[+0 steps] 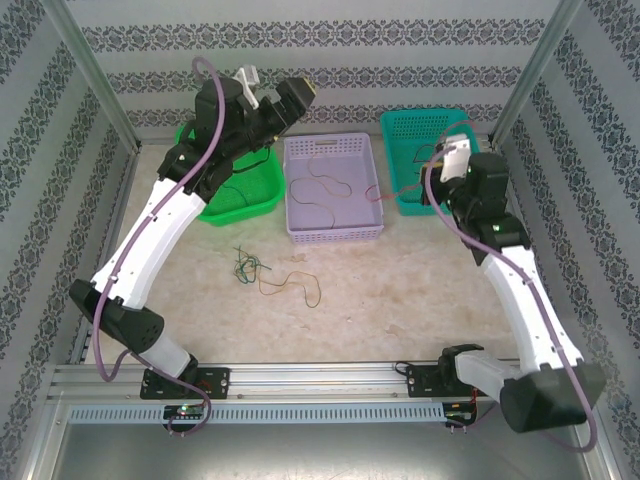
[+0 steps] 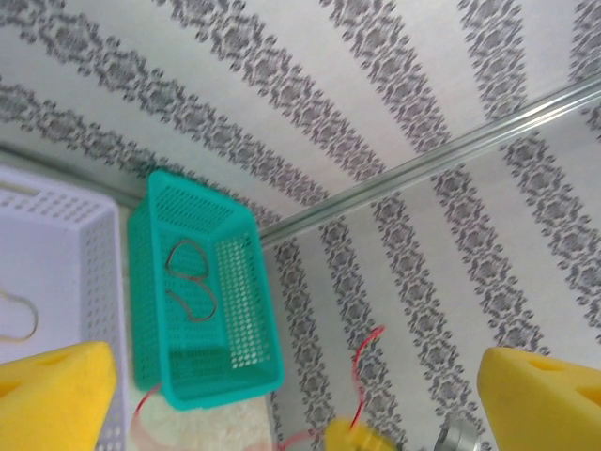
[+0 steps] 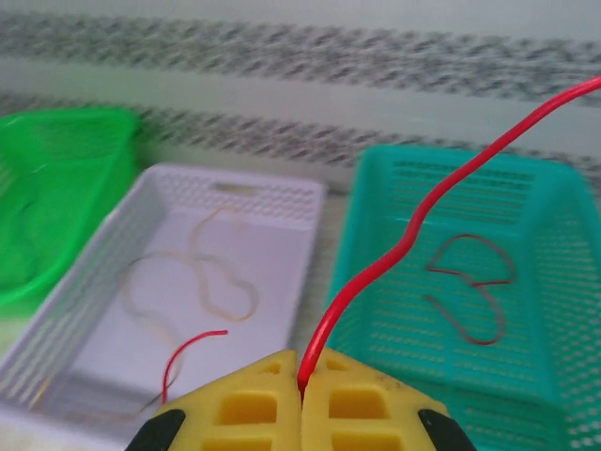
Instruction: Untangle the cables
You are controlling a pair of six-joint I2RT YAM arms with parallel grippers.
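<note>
Aluminium rail (image 1: pixel 320 372) fronts a pale stone-look table (image 1: pixel 430 280) between damask-papered walls (image 1: pixel 330 75). Thin tangled cables (image 1: pixel 272 275) lie mid-table, near a green mesh plastic basket (image 1: pixel 250 208), a lilac one (image 1: pixel 335 232) and a teal one (image 1: pixel 390 150).

On the left wrist, the left gripper (image 2: pixel 300 404) has its yellow foam pads (image 2: pixel 56 395) wide apart.

On the right wrist, the right gripper (image 3: pixel 300 390) pinches a stiff red wire (image 3: pixel 470 169).

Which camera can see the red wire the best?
The right wrist view: the red wire climbs clear from the shut right gripper. The top view shows a thin red bit by the purple basket; the left wrist view, a short curl.
</note>
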